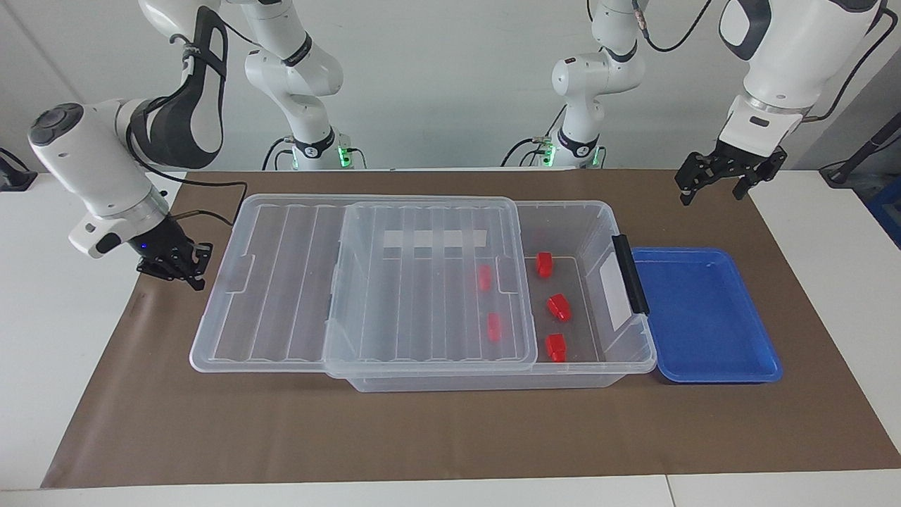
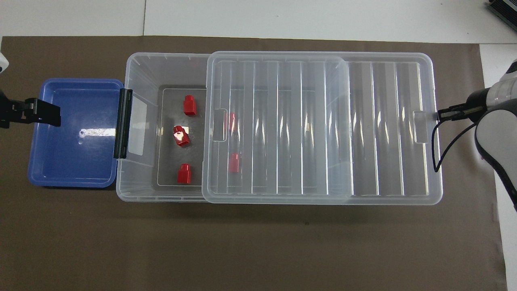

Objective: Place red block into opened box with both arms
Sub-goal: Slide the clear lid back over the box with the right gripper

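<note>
paper in brown covered the table under everything. the box lay lengthways on it, and its lid had been slid toward the right arm's end, so that only the part by the black clip stood open; that gap looked like the way in for the blocks. just beside the clip end sat a blue tray with nothing showing in it. five red pieces lay on the box floor: three in the open part, with one red block in the middle of them, and two seen through the lid. judged from that, the loading seemed finished and closing the lid the likely step in hand. the right gripper, clenched shut and carrying nothing, was low just beside the lid's end edge, probably placed there to push it. the left gripper, fingers spread and empty, waited in the air above the paper near the tray.
</note>
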You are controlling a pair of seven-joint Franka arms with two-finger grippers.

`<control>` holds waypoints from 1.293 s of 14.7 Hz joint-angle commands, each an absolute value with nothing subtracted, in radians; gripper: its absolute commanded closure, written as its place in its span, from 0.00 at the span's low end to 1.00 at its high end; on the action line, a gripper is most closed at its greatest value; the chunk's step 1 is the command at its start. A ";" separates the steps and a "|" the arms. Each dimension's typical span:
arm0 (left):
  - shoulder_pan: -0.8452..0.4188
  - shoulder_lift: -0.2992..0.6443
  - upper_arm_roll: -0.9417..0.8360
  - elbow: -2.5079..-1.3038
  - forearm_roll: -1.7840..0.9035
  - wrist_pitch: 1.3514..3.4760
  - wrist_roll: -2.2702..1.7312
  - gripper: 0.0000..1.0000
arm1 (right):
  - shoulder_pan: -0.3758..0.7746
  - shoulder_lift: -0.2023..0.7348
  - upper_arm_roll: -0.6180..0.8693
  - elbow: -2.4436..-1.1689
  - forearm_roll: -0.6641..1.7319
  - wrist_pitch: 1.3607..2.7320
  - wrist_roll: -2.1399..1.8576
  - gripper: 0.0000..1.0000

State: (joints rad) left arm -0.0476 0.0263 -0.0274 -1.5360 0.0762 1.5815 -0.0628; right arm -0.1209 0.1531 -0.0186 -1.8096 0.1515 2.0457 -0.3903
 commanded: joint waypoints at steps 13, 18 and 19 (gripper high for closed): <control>-0.081 -0.003 0.012 -1.568 0.064 1.601 -0.058 0.00 | 0.057 0.156 -0.017 -1.819 0.183 2.097 -0.204 1.00; -0.072 -0.008 0.003 -1.568 0.064 1.601 -0.058 0.00 | 0.101 0.156 -0.017 -1.819 0.183 2.108 -0.143 1.00; -0.071 -0.008 0.003 -1.568 0.064 1.601 -0.058 0.00 | 0.106 0.156 -0.017 -1.819 0.183 2.106 -0.144 1.00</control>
